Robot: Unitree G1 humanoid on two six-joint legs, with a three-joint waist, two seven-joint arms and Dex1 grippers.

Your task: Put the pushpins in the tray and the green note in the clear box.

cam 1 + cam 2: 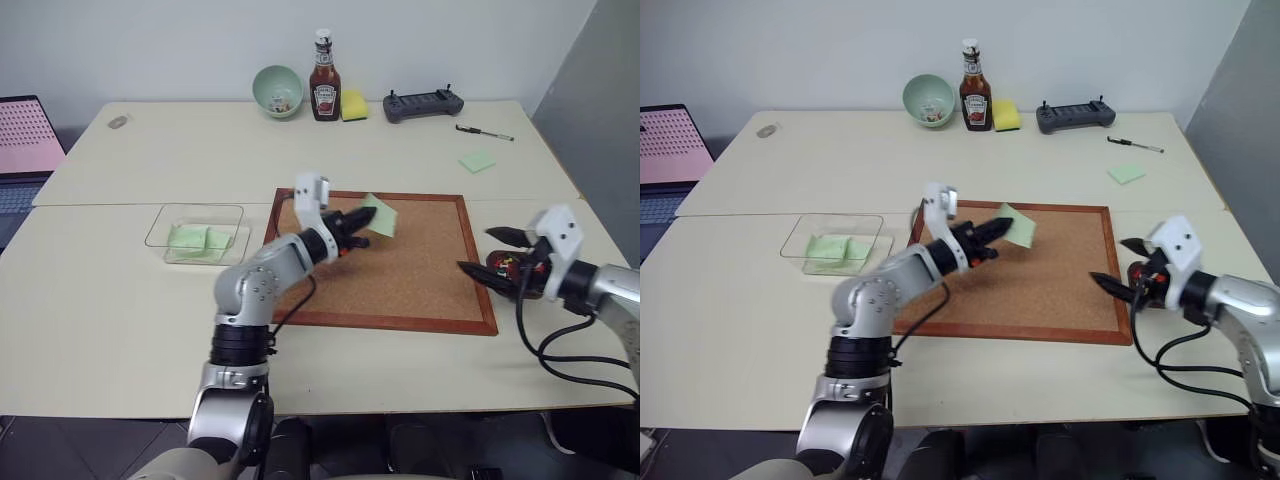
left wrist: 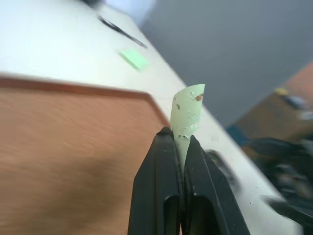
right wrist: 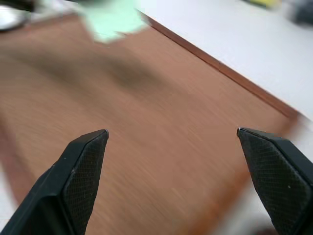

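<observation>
Left tool (image 1: 362, 224) clamped on note (image 1: 380, 214) mid-frame, lifted off corkboard (image 1: 420, 270) for carrying to box (image 1: 196, 232); right tool (image 1: 488, 250) apart, empty.

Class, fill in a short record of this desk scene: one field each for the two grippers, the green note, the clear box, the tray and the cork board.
left gripper: shut on the green note
right gripper: open, empty, at the cork board's right edge
green note: lifted above the cork board
clear box: left of the board, green papers inside
tray: right of the board, behind the right gripper
cork board: flat on the table
</observation>
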